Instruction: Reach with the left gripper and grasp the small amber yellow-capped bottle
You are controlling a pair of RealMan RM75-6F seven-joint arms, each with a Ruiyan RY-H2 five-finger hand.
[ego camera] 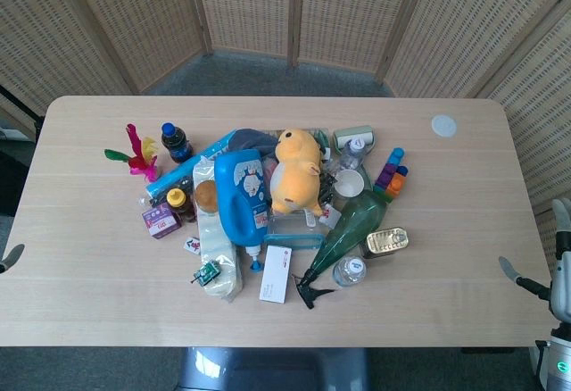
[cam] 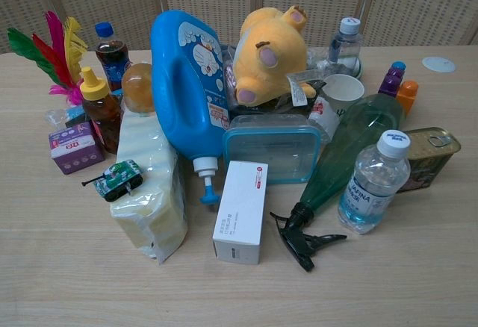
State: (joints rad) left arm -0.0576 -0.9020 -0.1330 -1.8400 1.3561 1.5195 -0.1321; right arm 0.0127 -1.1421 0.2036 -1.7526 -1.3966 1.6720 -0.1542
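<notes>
The small amber bottle with a yellow cap (ego camera: 178, 202) stands upright at the left side of the pile, between a purple box (ego camera: 161, 221) and a long pale packet (ego camera: 218, 248). The chest view shows the amber bottle (cam: 98, 112) in front of a dark cola bottle (cam: 110, 52) and beside coloured feathers (cam: 45, 47). Only a fingertip of my left hand (ego camera: 9, 257) shows, at the left edge of the head view, far from the bottle. My right hand (ego camera: 555, 270) hangs off the table's right end, fingers apart and holding nothing.
The pile also holds a blue detergent jug (ego camera: 241, 196), a yellow plush toy (ego camera: 296, 170), a green spray bottle (ego camera: 343, 235), a white carton (ego camera: 277, 274), a small toy tank (cam: 116, 179), a tin (ego camera: 387, 241) and a water bottle (cam: 373, 185). A white lid (ego camera: 443, 126) lies far right.
</notes>
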